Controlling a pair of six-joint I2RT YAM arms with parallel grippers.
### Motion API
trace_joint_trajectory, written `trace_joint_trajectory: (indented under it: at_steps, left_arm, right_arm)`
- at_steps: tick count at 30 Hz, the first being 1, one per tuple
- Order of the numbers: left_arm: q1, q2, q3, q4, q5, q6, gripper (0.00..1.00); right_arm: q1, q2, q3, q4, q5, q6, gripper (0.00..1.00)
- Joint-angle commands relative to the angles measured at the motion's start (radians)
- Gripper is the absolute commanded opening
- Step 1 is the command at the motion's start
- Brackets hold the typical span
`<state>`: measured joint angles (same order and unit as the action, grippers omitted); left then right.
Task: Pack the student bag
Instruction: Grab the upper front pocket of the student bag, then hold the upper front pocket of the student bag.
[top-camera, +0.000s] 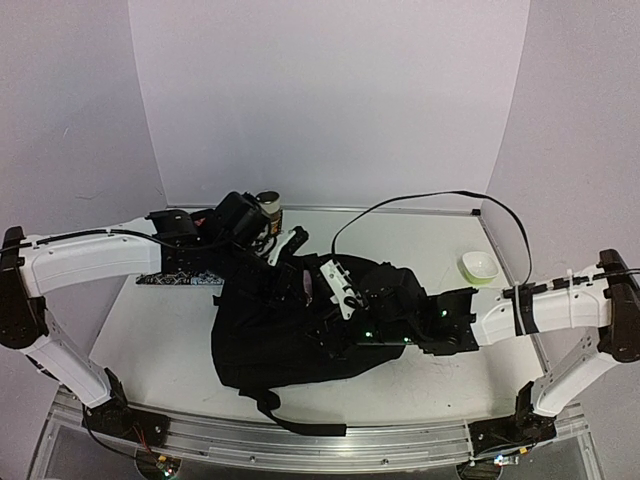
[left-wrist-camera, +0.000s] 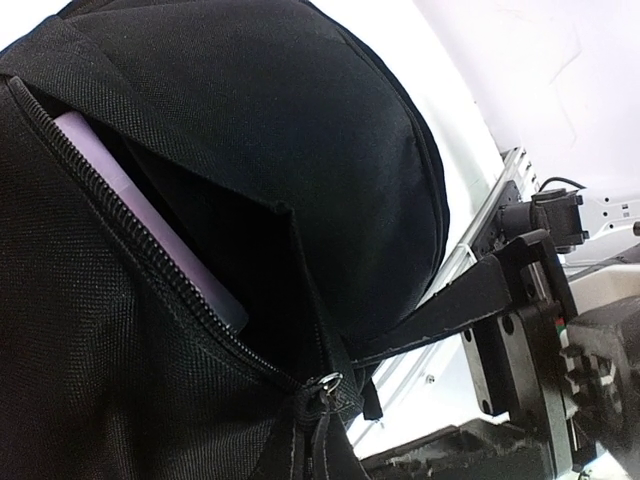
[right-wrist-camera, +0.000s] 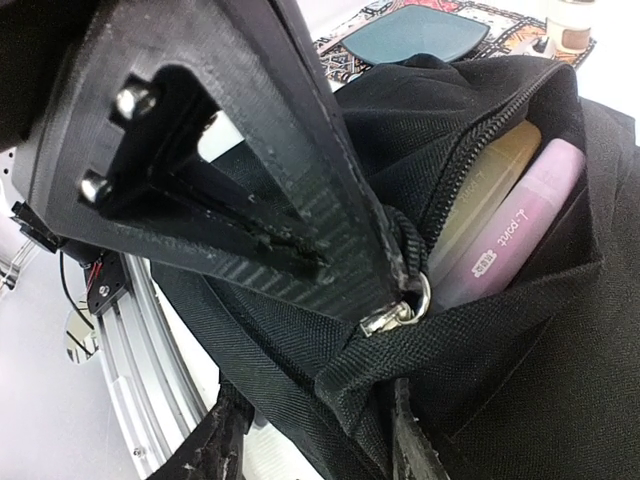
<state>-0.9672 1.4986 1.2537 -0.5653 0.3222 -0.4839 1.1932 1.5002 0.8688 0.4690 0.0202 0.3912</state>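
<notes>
The student bag (top-camera: 285, 335), a large black backpack, lies in the middle of the table with its zip open. Inside are a purple case (right-wrist-camera: 520, 225) and a yellowish one (right-wrist-camera: 490, 185); the purple case also shows in the left wrist view (left-wrist-camera: 150, 220). My left gripper (top-camera: 300, 262) is at the bag's top, and its fingertip (right-wrist-camera: 385, 270) sits at the zipper pull (right-wrist-camera: 395, 315), apparently shut on it. The pull's ring also shows in the left wrist view (left-wrist-camera: 327, 381). My right gripper (top-camera: 328, 300) grips the bag's webbing (right-wrist-camera: 330, 400) beside the zip end, between its fingers (right-wrist-camera: 215, 445).
A dark teal plate (right-wrist-camera: 410, 35) lies on a patterned mat (top-camera: 180, 280) behind the bag at the left. A small jar (top-camera: 268, 205) stands at the back. A pale green bowl (top-camera: 480, 265) sits at the right. The aluminium rail (top-camera: 300, 445) runs along the near edge.
</notes>
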Motion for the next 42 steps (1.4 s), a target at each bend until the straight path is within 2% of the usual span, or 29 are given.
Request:
trace_joint_trajectory:
  at_steps: [1, 5, 7, 15, 21, 23, 27, 32, 34, 38, 42]
  left_arm:
    - [0.01, -0.06, 0.028, 0.034, 0.0, 0.004, 0.0]
    - [0.011, -0.052, 0.082, -0.041, -0.059, 0.059, 0.0]
    - [0.012, -0.041, 0.118, -0.085, -0.102, 0.092, 0.0]
    - [0.031, 0.018, 0.272, -0.202, -0.28, 0.201, 0.0]
    - [0.043, 0.07, 0.306, -0.224, -0.303, 0.218, 0.0]
    - [0.044, 0.084, 0.306, -0.227, -0.271, 0.225, 0.01]
    - [0.044, 0.072, 0.261, -0.21, -0.116, 0.246, 0.02]
    - [0.044, 0.04, 0.213, -0.208, -0.235, 0.241, 0.01]
    - [0.044, 0.041, 0.234, -0.204, -0.215, 0.253, 0.08]
    - [0.044, 0.051, 0.228, -0.191, -0.104, 0.292, 0.15]
    - [0.041, 0.027, 0.154, -0.136, 0.049, 0.316, 0.18]
  right_arm:
    - [0.016, -0.003, 0.035, 0.015, 0.041, 0.01, 0.43]
    - [0.018, -0.014, 0.028, -0.022, 0.031, -0.004, 0.11]
    - [0.018, -0.023, 0.021, -0.038, 0.016, -0.013, 0.0]
    - [0.02, -0.059, -0.024, -0.121, -0.041, -0.062, 0.0]
    - [0.025, -0.093, -0.063, -0.155, -0.041, -0.078, 0.0]
    - [0.025, -0.096, -0.061, -0.166, -0.04, -0.078, 0.0]
    - [0.026, -0.105, -0.057, -0.153, -0.028, -0.07, 0.0]
    - [0.027, -0.081, -0.048, -0.13, -0.041, -0.071, 0.0]
    - [0.026, -0.07, -0.044, -0.129, -0.06, -0.07, 0.0]
    - [0.026, -0.067, -0.038, -0.127, -0.057, -0.072, 0.0]
    - [0.026, -0.063, -0.028, -0.123, -0.048, -0.069, 0.0]
